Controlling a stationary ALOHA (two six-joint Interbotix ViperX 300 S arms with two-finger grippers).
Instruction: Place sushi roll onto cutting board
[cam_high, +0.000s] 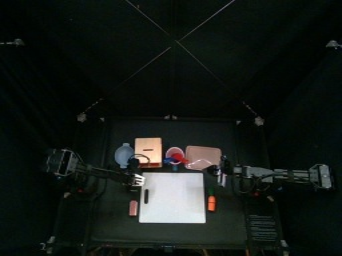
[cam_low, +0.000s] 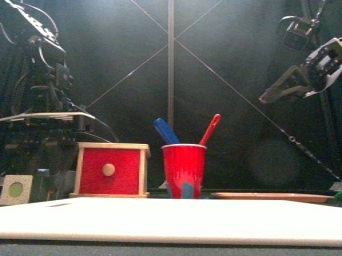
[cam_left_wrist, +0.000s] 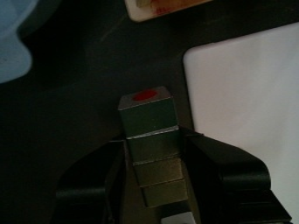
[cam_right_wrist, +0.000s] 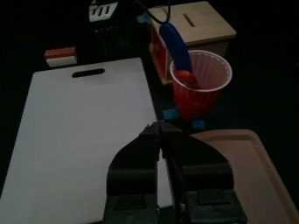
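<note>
Left gripper (cam_left_wrist: 155, 140) fills the bottom of the left wrist view. Its jaws are apart, one on each side of the sushi roll (cam_left_wrist: 146, 114). I can't see a firm pinch, so I read it as released and not yet clenched on anything.

The roll is a dark stubby block with a red dot on its far end. It lies flat on the black table (cam_left_wrist: 82, 105), just beside the cutting board (cam_left_wrist: 251, 105) and off its edge. No part of it is on the white surface. In the top view the left gripper sits at the board's left edge, near the top corner.

The right gripper (cam_right_wrist: 158, 129) hangs over the right side of the board, jaws pressed together and holding nothing. That arm looks parked.

The board itself is bare in the top, front and right wrist views.

Other things on the table:
- red cup (cam_low: 185, 168) with a blue and a red utensil, behind the board
- red box (cam_low: 111, 168) to the left of the cup
- tan tray (cam_right_wrist: 239, 166) to the right
- two small orange-red pieces (cam_high: 134, 208), one by each side edge of the board

Progress:
- Approach looks done.
- Grasp is at most just starting.
- Left to do: close on the roll, lift, carry it the short way sideways over the board, set it down, let go.
- Task is in its early part and nothing is placed.
</note>
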